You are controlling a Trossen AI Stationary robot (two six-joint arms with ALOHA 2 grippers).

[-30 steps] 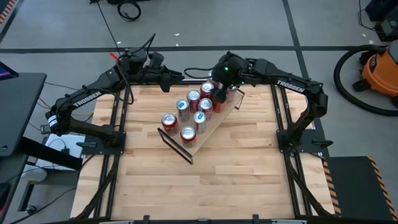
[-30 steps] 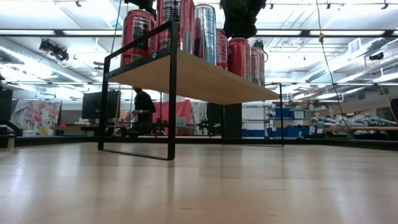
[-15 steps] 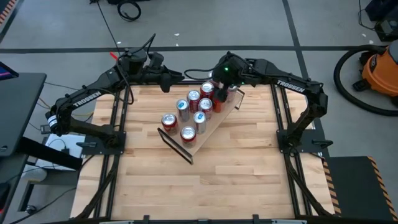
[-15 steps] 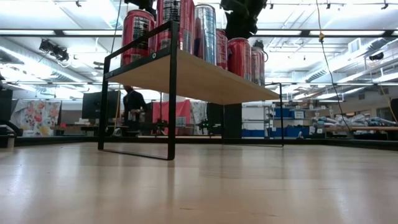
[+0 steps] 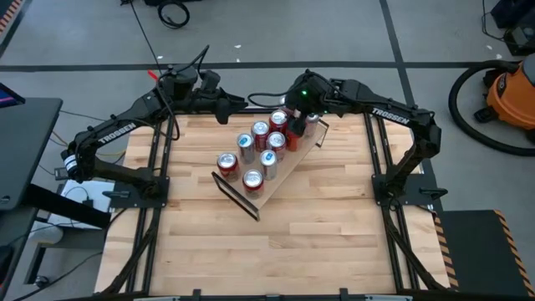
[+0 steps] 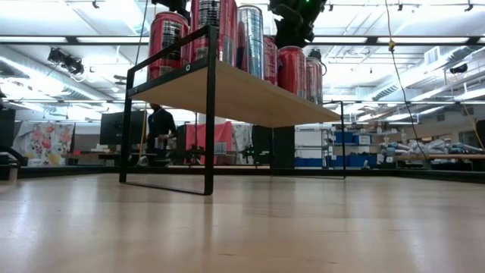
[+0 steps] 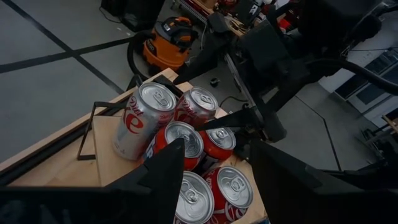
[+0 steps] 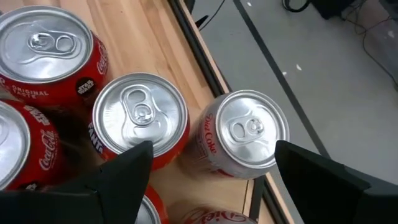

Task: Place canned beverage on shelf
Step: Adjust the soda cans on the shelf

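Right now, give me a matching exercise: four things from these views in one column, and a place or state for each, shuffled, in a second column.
1. right gripper
2. left gripper
3. shelf
4. orange vacuum

A. on the floor, right of the table
B. standing diagonally on the tabletop, loaded with cans
C. open above the cans at the shelf's far end
D. waiting at the table's far edge, left of the shelf

Pairs: 1-C, 2-D, 3-B, 4-A

Red cans (image 5: pixel 226 162) with silver tops crowd the light-wood shelf (image 5: pixel 284 167), black frame (image 6: pixel 208 114) at its ends. One silver can (image 8: pixel 239 137) with red script sits at the shelf's edge.
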